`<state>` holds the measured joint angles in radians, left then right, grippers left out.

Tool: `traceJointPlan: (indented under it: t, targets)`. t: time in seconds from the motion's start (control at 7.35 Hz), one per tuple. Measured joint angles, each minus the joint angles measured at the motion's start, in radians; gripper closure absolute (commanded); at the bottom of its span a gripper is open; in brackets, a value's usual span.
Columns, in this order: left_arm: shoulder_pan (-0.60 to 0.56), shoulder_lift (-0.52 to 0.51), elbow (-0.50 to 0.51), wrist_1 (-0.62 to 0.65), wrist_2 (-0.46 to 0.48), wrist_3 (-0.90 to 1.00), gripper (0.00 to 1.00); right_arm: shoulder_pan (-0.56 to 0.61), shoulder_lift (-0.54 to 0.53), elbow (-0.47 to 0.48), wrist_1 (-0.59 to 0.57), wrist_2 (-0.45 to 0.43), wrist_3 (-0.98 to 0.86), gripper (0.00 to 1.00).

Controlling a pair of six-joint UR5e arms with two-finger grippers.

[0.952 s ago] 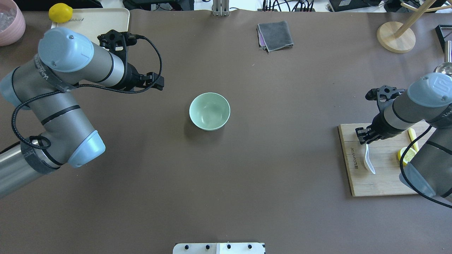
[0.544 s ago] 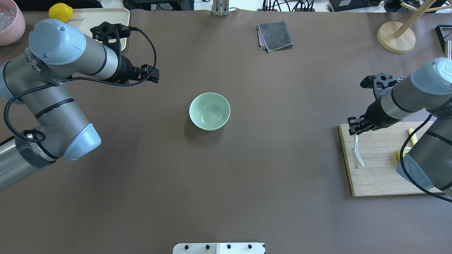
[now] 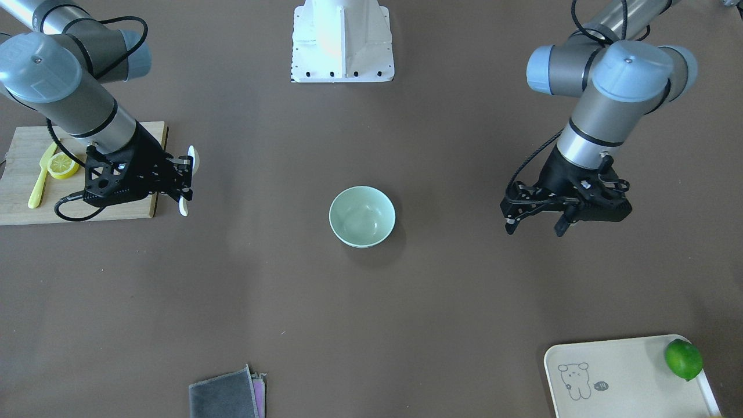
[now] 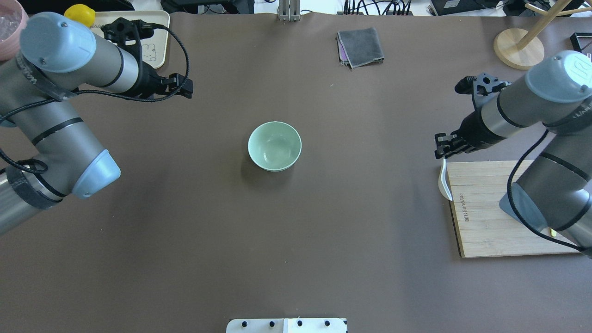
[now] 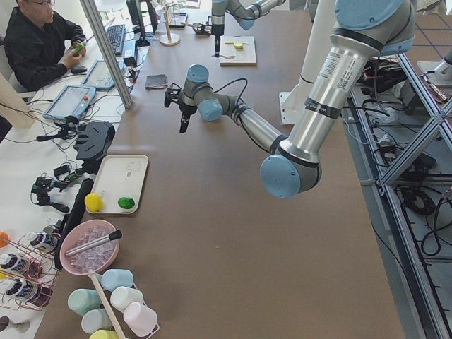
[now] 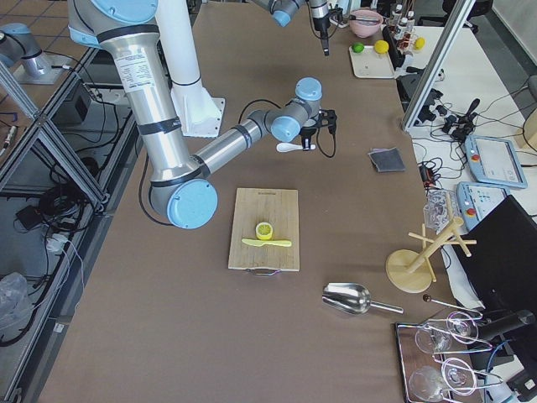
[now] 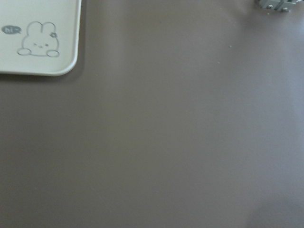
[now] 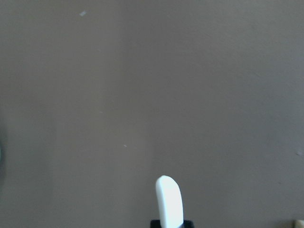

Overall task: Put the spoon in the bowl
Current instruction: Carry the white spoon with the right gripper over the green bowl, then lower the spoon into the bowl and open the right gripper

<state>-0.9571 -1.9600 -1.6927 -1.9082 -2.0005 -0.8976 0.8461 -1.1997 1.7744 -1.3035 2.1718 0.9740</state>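
The pale mint-green bowl (image 4: pixel 274 145) stands upright and holds nothing at the table's middle; it also shows in the front-facing view (image 3: pixel 362 216). My right gripper (image 4: pixel 444 147) is shut on the white spoon (image 4: pixel 444 181) by its handle. It holds the spoon above the table just off the cutting board's far left corner, well to the right of the bowl. The spoon (image 3: pixel 192 159) hangs in the gripper (image 3: pixel 183 187) with its scoop toward the robot. The handle tip (image 8: pixel 169 199) shows in the right wrist view. My left gripper (image 4: pixel 183 88) is open and holds nothing, far left of the bowl (image 3: pixel 534 225).
A wooden cutting board (image 4: pixel 490 208) at the right carries a lemon slice (image 3: pixel 62 165) and a yellow knife (image 3: pixel 39 183). A cream tray (image 4: pixel 155 32) with a lemon (image 4: pixel 79 15) and a lime (image 3: pixel 684 359) sits far left. A grey cloth (image 4: pixel 360 46) and a wooden stand (image 4: pixel 518 48) are at the back.
My right gripper has lifted the spoon off the cutting board and carried it left and away, past the board's edge. My left arm has drawn back toward the far left.
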Motion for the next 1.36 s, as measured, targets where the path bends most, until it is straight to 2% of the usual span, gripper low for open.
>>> traceJointPlan:
  t: [0.54,0.95,1.36]
  targets:
    - [-0.22,0.162,0.056,-0.004,-0.126,0.344,0.02,-0.097,0.304,-0.179,0.002,-0.166,0.138,1.0]
    - [-0.241,0.199,0.064,-0.011,-0.139,0.382,0.02,-0.2,0.459,-0.306,0.01,-0.341,0.216,1.0]
    - [-0.239,0.201,0.075,-0.012,-0.139,0.384,0.02,-0.255,0.507,-0.36,0.01,-0.463,0.236,1.0]
